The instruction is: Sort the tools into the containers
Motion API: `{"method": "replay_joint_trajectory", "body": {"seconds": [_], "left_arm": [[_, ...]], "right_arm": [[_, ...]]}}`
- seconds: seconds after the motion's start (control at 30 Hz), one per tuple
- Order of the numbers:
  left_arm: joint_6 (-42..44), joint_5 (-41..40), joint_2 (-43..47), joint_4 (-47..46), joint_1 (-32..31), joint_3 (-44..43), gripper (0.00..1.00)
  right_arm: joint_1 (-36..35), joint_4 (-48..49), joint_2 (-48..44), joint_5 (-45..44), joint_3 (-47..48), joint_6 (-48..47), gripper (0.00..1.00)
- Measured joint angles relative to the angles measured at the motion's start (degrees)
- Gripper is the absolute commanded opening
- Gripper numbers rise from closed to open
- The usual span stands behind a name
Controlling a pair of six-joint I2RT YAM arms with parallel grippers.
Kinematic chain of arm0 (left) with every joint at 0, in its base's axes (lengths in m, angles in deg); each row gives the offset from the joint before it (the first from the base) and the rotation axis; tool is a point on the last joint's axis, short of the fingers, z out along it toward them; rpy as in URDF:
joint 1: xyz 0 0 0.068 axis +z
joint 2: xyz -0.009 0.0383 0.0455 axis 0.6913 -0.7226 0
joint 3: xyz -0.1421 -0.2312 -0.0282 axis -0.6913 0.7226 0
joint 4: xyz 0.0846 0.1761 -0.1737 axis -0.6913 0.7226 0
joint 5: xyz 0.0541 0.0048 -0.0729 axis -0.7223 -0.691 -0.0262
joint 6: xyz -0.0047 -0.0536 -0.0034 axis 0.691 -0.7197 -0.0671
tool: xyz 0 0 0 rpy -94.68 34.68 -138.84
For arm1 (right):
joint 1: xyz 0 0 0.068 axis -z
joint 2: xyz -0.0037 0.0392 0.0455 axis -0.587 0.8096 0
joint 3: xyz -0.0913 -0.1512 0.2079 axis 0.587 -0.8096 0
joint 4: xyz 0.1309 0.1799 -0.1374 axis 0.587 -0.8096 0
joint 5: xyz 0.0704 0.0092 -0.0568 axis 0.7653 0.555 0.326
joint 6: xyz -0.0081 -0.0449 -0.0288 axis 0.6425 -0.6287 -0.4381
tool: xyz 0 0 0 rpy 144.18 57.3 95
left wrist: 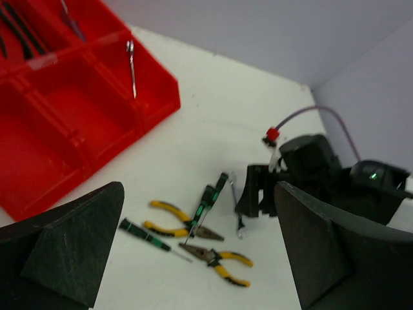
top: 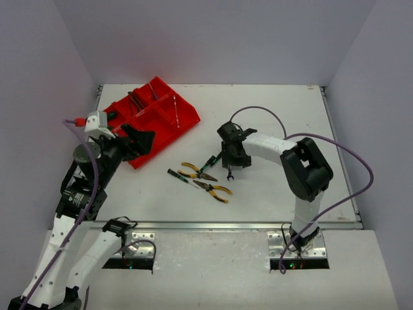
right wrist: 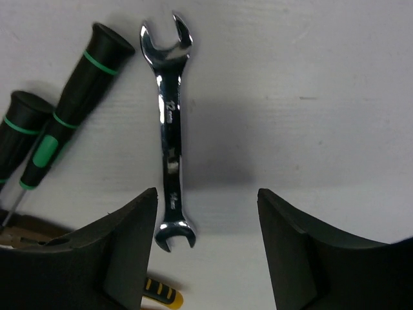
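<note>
The red divided tray [top: 161, 126] lies at the back left. It holds dark-handled tools [top: 137, 100] and a silver wrench [left wrist: 131, 68] propped on a divider. Two yellow-handled pliers [top: 197, 171] [top: 213, 189] and green-black screwdrivers [top: 175, 174] [top: 208, 163] lie loose mid-table. My left gripper [top: 139, 139] hangs open and empty over the tray's near corner. My right gripper [right wrist: 206, 194] is low over a silver wrench [right wrist: 169, 129] lying flat on the table. Its jaws stand apart. The wrench's lower end sits beside the left finger [right wrist: 129, 245], with a gap to the right finger.
Two screwdriver handles [right wrist: 84, 77] lie just left of the wrench, and a yellow pliers handle [right wrist: 161, 296] pokes out under my right gripper's left finger. White walls enclose the table on three sides. A purple cable [top: 348, 155] loops off the right arm.
</note>
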Motion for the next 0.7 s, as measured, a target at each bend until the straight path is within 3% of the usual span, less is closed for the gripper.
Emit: {"method": "replay_joint_trajectory", "body": {"seconds": [0.1,0.2,0.4,0.53,0.7], "left_arm": [[1.12,0.39,0.55,3.50,0.00,3.79,1.00],[1.76,1.15,0.72,4.59,0.00,5.99,1.00],[2.43,2.71,1.49,4.20,0.00,6.79,1.00],[2.74,3.32,2.19,4.08,0.00,6.79,1.00],[2.73,4.25,3.18,3.39,0.00,6.79,1.00]], "right_arm": [[0.14,0.04,3.74,-0.17,3.31,-0.26,0.53],[0.51,0.08,5.49,0.46,5.51,-0.44,0.44],[0.89,0.89,6.17,2.89,6.11,-0.27,0.12],[1.04,2.41,5.37,3.41,4.64,-0.13,0.00],[1.20,5.48,1.97,3.70,-0.28,-0.69,0.00]]}}
